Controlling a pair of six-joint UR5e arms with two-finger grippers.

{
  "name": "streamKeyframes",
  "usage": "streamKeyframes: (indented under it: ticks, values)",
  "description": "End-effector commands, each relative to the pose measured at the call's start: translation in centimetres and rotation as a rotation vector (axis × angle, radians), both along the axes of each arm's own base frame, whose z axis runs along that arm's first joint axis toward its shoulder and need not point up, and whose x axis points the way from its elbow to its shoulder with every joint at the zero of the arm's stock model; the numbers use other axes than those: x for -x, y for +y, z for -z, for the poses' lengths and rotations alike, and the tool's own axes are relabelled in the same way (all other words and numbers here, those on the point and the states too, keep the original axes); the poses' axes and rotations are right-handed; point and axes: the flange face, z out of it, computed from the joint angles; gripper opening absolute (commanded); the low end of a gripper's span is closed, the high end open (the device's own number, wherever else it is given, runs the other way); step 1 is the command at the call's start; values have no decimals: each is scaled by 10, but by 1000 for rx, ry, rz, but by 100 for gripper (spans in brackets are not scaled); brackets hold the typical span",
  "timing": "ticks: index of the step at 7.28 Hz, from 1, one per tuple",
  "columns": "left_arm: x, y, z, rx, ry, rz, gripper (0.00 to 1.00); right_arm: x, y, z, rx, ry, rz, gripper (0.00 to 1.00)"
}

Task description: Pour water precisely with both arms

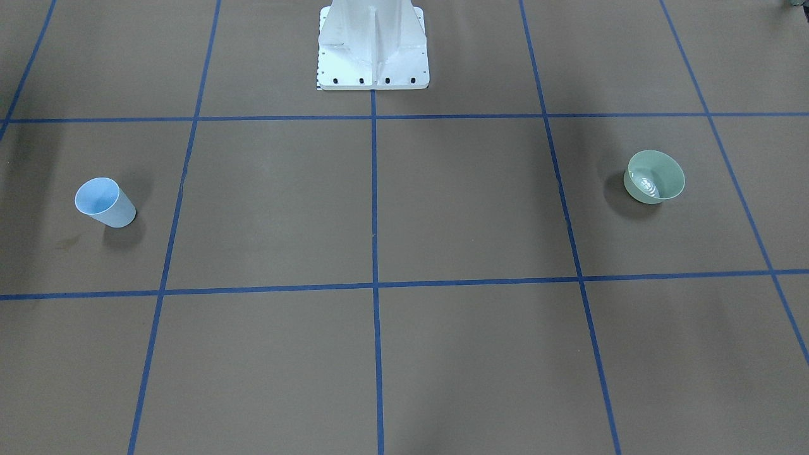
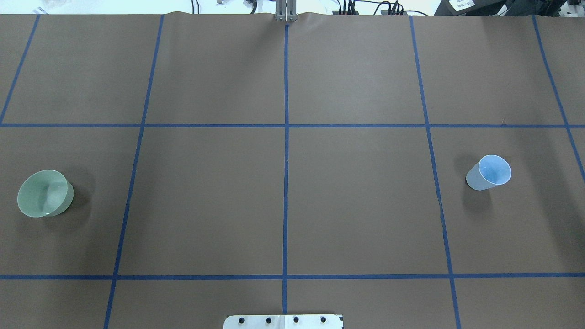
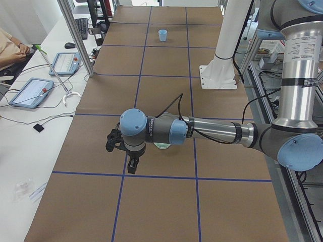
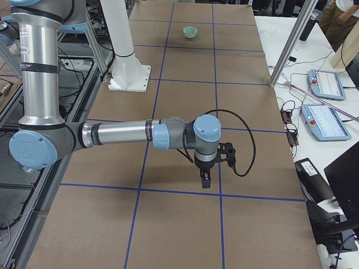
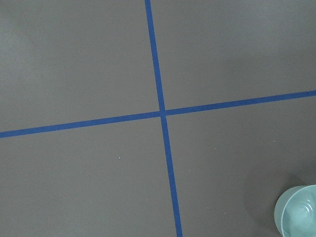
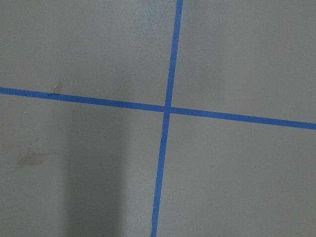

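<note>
Left gripper [image 3: 132, 166] near green bowl [image 1: 654, 177], water [image 1: 647, 184] inside

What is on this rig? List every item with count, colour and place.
table: one, brown cover, under everything
tape lines: several, blue, a grid across the table
bowl: one, pale green, on the robot's left side
water: a little, clear glint, inside the bowl
cup: one, pale blue, on the robot's right side
pedestal: one, white, centre of the robot's edge
control tablets: two, blue-edged, on the side bench
operator: one, partly seen, at that bench
left arm: one, grey with blue caps, over the bowl's end
right arm: one, same colours, over the cup's end
left gripper, right gripper: black, pointing down, open or shut unclear
</note>
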Motion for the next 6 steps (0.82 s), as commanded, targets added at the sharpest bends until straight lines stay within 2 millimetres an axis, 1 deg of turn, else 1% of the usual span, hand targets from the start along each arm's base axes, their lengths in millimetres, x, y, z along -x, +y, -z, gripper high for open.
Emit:
streamKeyframes:
  ticks: [1,3,4,6]
  values:
    - [-6,-9,8,-43,-3,-8,100,0,-1,1,-2,-1,0,100]
    - [-6,-13,16,-132,-6,-9,100,0,-1,1,-2,-2,0,100]
    - [-23,-19,18,-185,-7,-40,100,0,-1,3,-5,-7,1,100]
    - [-40,-18,14,-135,12,-29,100,0,-1,3,-5,-7,1,100]
